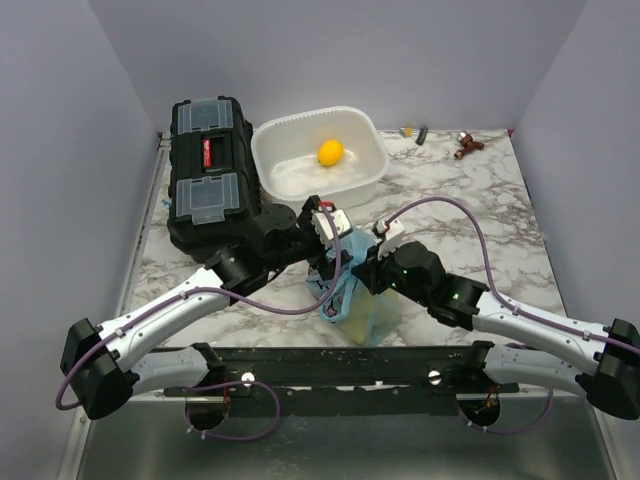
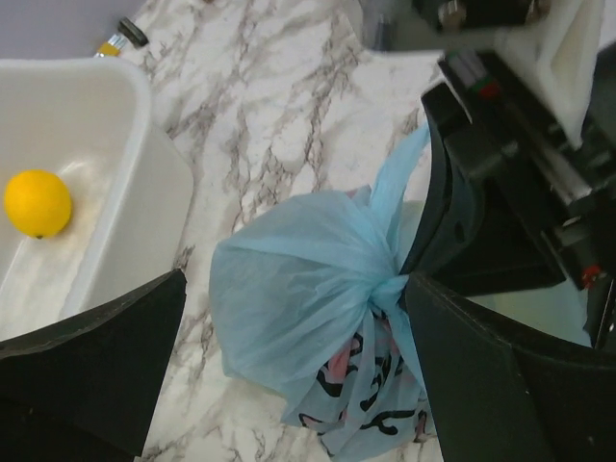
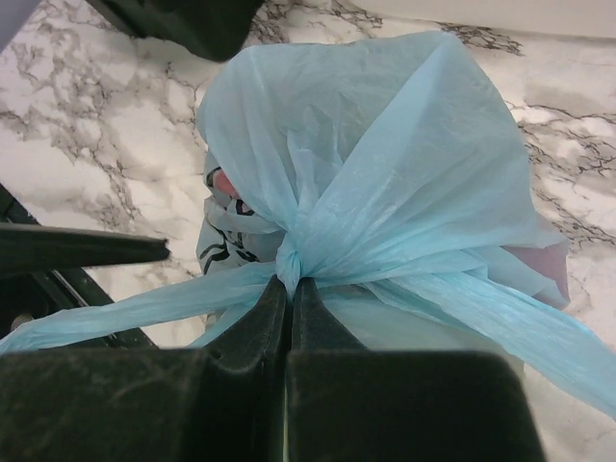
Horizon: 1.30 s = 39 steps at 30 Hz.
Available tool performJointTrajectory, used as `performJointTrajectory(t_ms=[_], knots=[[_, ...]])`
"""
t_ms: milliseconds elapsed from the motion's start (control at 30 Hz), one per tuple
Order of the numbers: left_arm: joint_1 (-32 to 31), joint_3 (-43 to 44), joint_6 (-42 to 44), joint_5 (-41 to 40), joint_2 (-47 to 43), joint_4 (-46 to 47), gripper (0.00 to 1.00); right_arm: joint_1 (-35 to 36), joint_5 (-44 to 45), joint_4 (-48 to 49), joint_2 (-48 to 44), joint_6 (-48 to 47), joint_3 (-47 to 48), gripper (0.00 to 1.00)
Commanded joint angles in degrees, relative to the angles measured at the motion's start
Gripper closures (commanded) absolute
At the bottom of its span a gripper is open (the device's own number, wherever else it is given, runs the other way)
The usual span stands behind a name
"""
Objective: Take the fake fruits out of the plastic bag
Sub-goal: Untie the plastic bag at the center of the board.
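Right gripper (image 3: pixel 291 289) is clenched on the knot of the plastic bag (image 3: pixel 385 164), fingers pinched together on the twisted neck, with the loop handles trailing out to both sides

Left gripper (image 2: pixel 294 289) is spread wide, one finger on each side of the bag. The knot sits just beside one finger, and you can't tell from the left wrist view whether it touches

Bag sits between the two wrists, toward the near edge of the marble table (image 1: pixel 510 200), in front of the white tub (image 1: pixel 290 178). Can't tell if its base rests on the table or hangs

Bag is tied shut. Fake fruits are inside and you can't make them out one by one; there are only pinkish and yellowish patches through the film beside the black-and-pink print, and fruit can't be told from print

Orange-yellow lemon (image 1: pixel 330 152) lies in the tub. Black toolbox (image 1: pixel 208 180) stands just left of the tub. Two small items at the far right back of the table are too small to identify
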Motion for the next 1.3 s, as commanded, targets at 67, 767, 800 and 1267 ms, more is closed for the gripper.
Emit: performJointTrajectory(t_ms=[67, 767, 800, 1267], knots=[[-1.8, -2.2, 9.9, 3.8, 0.2, -2.7, 0.05, 0.0, -3.2, -0.2, -1.7, -2.3, 0.3, 0.99], [-6.0, 0.9, 11.8, -17.3, 11.6, 3.7, 1.0, 0.0, 4.4, -3.9, -6.9, 4.5, -1.7, 0.99], [-6.0, 0.4, 10.8, -20.2, 11.1, 5.6, 1.0, 0.0, 6.1, -4.6, -6.1, 5.9, -1.2, 0.98], [-6.2, -2.6, 10.6, -53.9, 6.3, 21.5, 1.0, 0.0, 19.5, -14.8, -2.1, 16.4, 3.0, 0.96]])
